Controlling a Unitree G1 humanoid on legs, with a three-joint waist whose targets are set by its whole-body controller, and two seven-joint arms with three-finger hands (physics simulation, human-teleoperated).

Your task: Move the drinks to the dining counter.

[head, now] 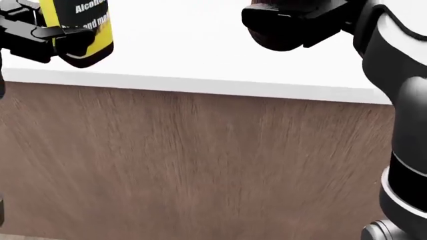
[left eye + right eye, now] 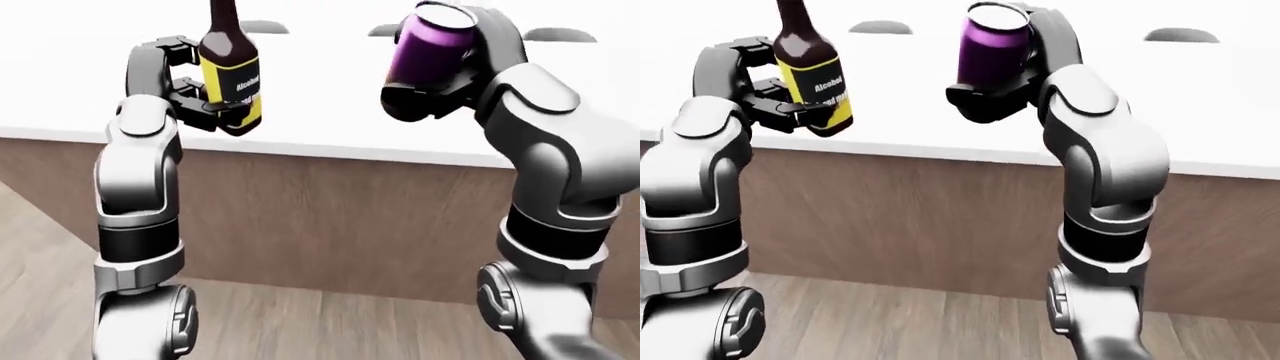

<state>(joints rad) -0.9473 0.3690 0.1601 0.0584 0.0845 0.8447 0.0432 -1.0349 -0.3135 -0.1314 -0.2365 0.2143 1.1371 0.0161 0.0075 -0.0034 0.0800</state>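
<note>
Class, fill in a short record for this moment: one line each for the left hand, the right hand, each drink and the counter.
left hand: shut on the bottle
right hand: shut on the can
bottle: dark glass, yellow label, slightly tilted, held above the counter's edge
can: purple, tilted, held over the counter
counter: white top, wooden side

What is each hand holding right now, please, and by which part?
The left hand grips the bottle round its lower body, at the yellow label. The right hand holds the purple can round its lower half.
</note>
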